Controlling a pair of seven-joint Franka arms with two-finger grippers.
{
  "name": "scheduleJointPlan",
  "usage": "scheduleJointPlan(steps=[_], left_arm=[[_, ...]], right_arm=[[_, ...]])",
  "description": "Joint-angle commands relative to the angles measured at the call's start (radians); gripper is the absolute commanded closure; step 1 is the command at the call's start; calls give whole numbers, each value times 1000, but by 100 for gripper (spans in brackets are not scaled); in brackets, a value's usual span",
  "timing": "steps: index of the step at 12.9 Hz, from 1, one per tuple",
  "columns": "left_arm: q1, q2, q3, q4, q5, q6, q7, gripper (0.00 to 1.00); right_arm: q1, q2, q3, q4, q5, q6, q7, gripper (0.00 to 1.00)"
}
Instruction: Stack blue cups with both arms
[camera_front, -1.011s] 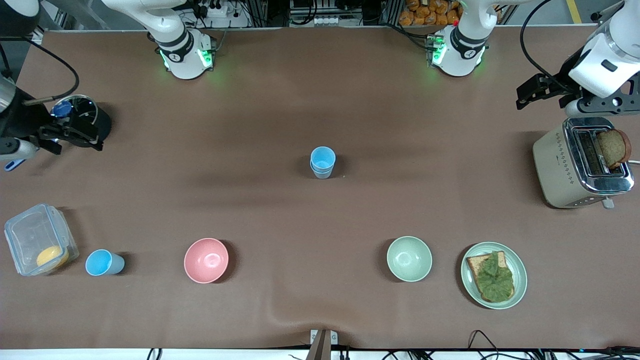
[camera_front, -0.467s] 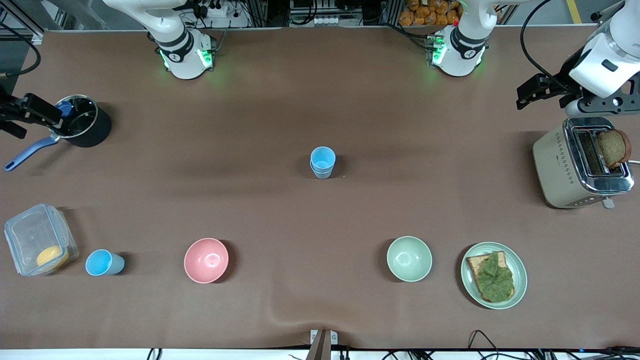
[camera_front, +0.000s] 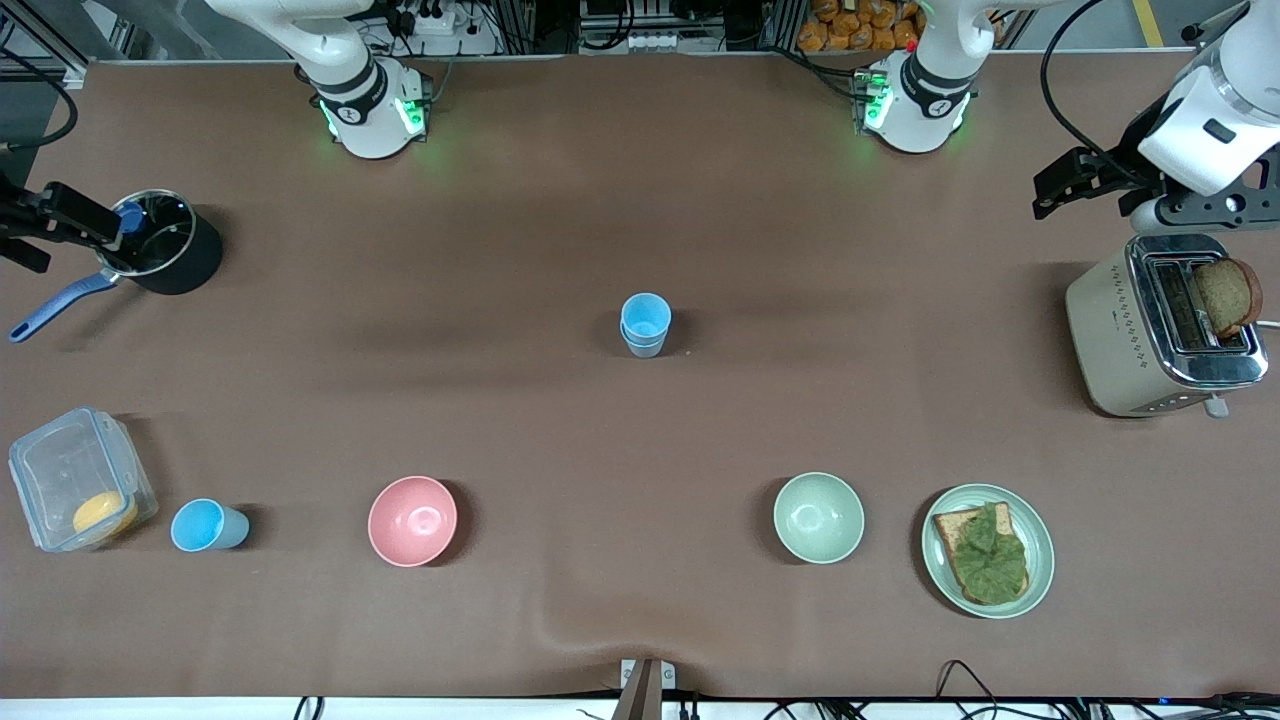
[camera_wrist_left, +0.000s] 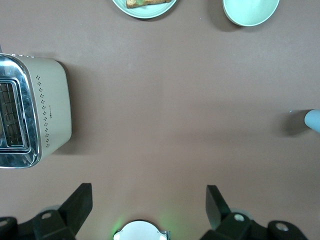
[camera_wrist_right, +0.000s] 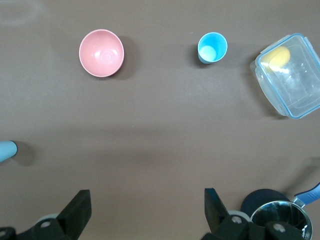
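Two blue cups stand nested as a stack at the table's middle; its edge shows in the left wrist view and the right wrist view. A single blue cup stands upright near the front camera at the right arm's end, beside the clear box; it also shows in the right wrist view. My left gripper is open and empty, up over the table beside the toaster. My right gripper is open and empty, up by the black pot.
A pink bowl and a pale green bowl stand near the front camera. A plate with bread and lettuce, a toaster holding a bread slice, a black pot and a clear box ring the table.
My right gripper has pulled back from beside the pot toward the right arm's end of the table and is still moving. The left arm and the cups have not moved.
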Motion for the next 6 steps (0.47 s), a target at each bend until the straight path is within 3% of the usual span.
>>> scheduleJointPlan(steps=[1, 6], left_arm=[[4, 0, -4, 15, 17, -19, -5, 0], [5, 0, -4, 15, 15, -19, -5, 0]], right_arm=[[-14, -39, 15, -55, -28, -1, -4, 0], [-15, -40, 15, -59, -28, 1, -4, 0]])
